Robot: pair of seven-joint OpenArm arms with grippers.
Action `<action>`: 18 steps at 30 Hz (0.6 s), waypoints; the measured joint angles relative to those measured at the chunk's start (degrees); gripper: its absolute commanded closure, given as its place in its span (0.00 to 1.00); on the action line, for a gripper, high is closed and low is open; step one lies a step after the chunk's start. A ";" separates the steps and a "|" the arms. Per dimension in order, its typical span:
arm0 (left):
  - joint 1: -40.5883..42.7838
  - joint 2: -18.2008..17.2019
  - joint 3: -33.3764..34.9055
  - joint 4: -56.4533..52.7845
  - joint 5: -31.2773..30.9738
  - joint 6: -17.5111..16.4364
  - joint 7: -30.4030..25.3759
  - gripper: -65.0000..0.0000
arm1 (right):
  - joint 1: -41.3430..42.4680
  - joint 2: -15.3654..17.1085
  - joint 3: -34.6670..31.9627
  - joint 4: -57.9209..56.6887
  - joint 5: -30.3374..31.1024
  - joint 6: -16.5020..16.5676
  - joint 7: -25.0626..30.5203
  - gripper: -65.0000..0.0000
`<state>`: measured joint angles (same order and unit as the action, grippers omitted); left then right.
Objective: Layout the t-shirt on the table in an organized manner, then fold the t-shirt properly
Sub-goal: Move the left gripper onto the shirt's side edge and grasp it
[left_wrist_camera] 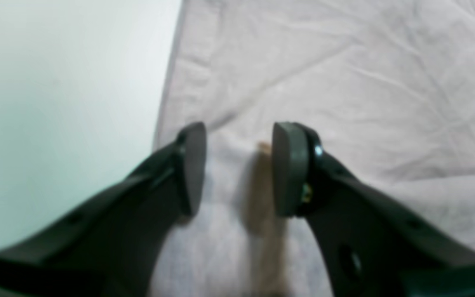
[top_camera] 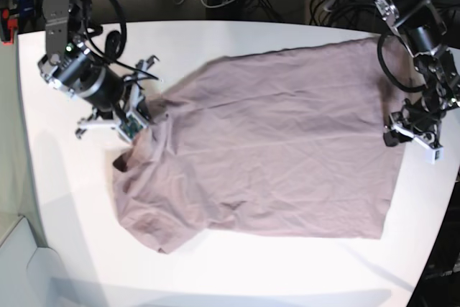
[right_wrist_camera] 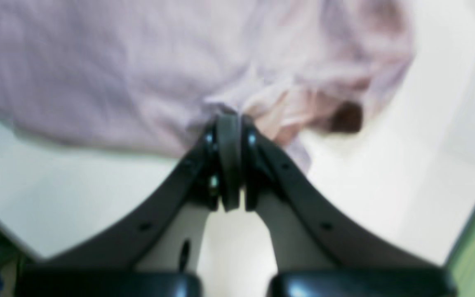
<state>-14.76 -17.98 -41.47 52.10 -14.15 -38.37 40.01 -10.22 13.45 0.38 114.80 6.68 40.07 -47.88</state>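
Overall stage: laying-out appears under way; no fold is visible yet.
Location of t-shirt (top_camera: 273,149): spread over the middle of the table (top_camera: 237,271), body mostly flat, its collar-and-sleeve end bunched and wrinkled.
Right gripper (right_wrist_camera: 229,123): jaws pressed together on a gathered pinch of cloth at the bunched end of the t-shirt, near the dark neck opening.
Left gripper (left_wrist_camera: 239,169): jaws partly apart, nothing between them, poised over the t-shirt just inside one straight edge; whether the tips touch the cloth cannot be told.
Handling, judged: light, soft and limp; it will drape and crease instead of keeping shape, and drag across the table when pulled.
Where to hold, judged: pinch at hems, shoulder seams or corners, where doubled cloth gives the pads (left_wrist_camera: 289,169) more to bite.
Caution, judged: a thin single layer could slip from a shallow pinch.
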 measured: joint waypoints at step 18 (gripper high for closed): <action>-11.78 -1.46 7.45 3.06 -20.87 0.92 5.57 0.60 | -2.03 -3.28 18.49 -2.12 -0.24 -0.02 -0.37 1.00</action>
<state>-26.55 -19.44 -34.02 55.16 -35.03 -37.45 45.58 -12.25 10.17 18.87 112.68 6.44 40.05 -48.25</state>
